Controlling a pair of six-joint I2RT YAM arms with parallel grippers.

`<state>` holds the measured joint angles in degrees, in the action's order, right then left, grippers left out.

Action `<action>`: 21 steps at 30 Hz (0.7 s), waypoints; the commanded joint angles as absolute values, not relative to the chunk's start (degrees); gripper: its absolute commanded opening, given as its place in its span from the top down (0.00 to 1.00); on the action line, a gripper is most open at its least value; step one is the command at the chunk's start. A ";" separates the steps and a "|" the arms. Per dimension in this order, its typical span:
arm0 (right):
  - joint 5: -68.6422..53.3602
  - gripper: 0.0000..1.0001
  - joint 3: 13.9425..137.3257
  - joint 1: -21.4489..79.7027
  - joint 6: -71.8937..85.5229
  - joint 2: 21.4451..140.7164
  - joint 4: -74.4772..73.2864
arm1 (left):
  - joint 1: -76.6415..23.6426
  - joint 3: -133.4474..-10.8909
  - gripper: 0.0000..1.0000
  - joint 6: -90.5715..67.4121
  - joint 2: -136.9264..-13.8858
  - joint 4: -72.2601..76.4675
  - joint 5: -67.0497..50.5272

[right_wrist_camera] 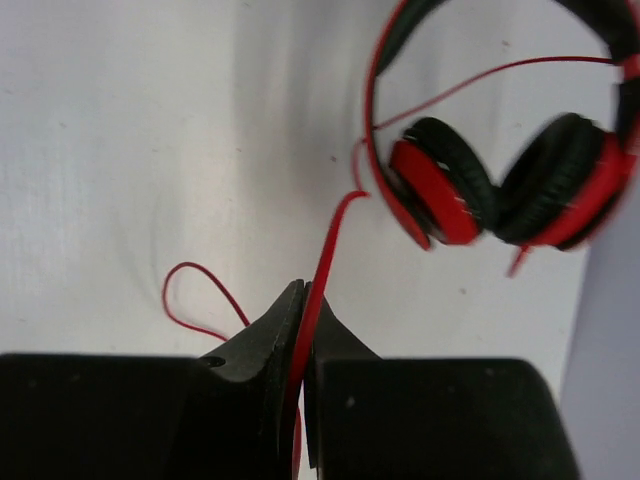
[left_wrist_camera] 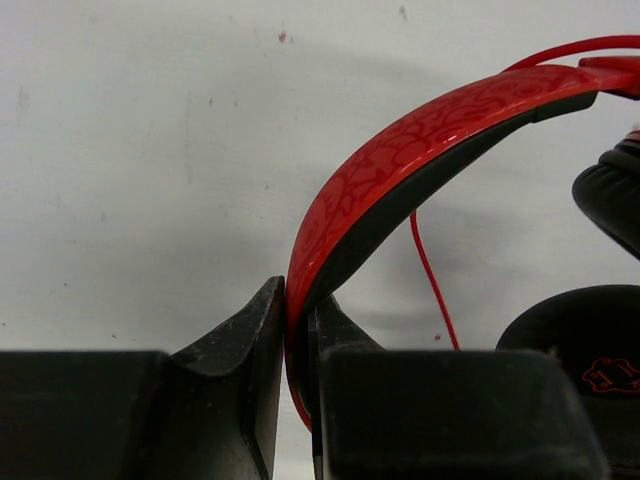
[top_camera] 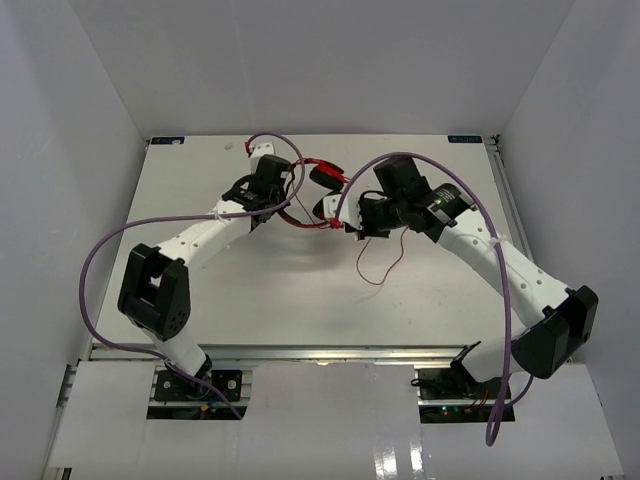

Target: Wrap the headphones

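Headphones [right_wrist_camera: 440,190]: red with black padding, above the far middle of the white table [top_camera: 250,300], between my two wrists. In the right wrist view the two earcups [right_wrist_camera: 555,185] sit side by side, nearly touching, under the arch of the band.
Left gripper [left_wrist_camera: 297,300]: my fingers are pinched narrow on the headband [left_wrist_camera: 400,160], near the middle of its arc. The red patterned outer face lies against one finger and the black inner lining against the other.
Headband: in the left wrist view it rises from my left jaws and sweeps up to the right. A black ear pad [left_wrist_camera: 570,330] shows at the lower right, and another at the right edge.
Right gripper [right_wrist_camera: 303,295]: clamped tight on the thin red cord [right_wrist_camera: 328,240], which passes between the fingertips.
Cord: from my right jaws it runs up toward the headphones and bends just beside the nearer earcup. Another stretch crosses the open arch of the band. A slack loop [right_wrist_camera: 185,290] hangs in the air just left of my right fingers.
Arms: my left reaches in from the left and my right from the right, with the wrists near each other. Purple cables [top_camera: 95,270] hang in loops off both.
Earcups: they hang in the air above the table.
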<state>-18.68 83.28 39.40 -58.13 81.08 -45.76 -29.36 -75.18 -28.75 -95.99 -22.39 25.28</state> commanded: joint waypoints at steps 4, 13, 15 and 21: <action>-3.90 0.92 90.06 39.64 -62.27 79.48 -36.54 | -30.90 -67.13 1.00 -23.86 -89.32 -18.62 20.95; -1.54 0.91 92.30 38.52 -58.03 83.43 -31.62 | -35.15 -61.56 1.00 -19.71 -84.75 -16.15 12.55; -2.79 0.91 92.37 37.05 -55.49 84.31 -31.40 | -36.08 -59.74 1.00 -18.40 -82.82 -14.97 9.76; -8.62 0.91 93.44 32.80 -50.56 86.13 -31.69 | -38.18 -57.44 1.00 -15.09 -77.06 -14.76 4.66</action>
<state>-4.63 89.92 35.55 -55.55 85.29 -34.51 -37.18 -58.26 -17.89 -83.09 -18.15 10.76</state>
